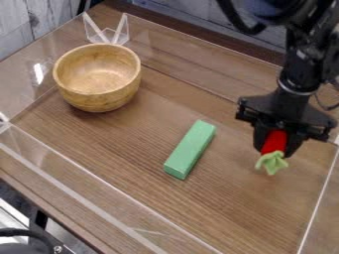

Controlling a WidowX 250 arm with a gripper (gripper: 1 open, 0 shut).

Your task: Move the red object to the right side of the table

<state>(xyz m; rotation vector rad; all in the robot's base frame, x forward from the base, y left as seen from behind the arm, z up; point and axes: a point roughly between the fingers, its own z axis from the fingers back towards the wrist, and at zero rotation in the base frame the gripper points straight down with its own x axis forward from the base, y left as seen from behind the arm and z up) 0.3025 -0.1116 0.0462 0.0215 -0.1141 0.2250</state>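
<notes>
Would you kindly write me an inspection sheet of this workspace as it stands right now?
Surface: brown wood-grain table with low clear acrylic walls.
Job's things: red toy strawberry, green stem pointing down, held near the table's right side; whether it touches the wood cannot be told.
Clutter: wooden bowl at the back left, empty; green rectangular block lying flat mid-table, apart from the strawberry.
Grippers: gripper pointing down, shut on the strawberry.
Cables: dark cables looping behind the arm at the top.
Surroundings: pale wall behind; dark object at the bottom left corner.

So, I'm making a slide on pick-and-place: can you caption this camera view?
Gripper carrying the red toy strawberry near the table's right side, past the green block and wooden bowl.
</notes>
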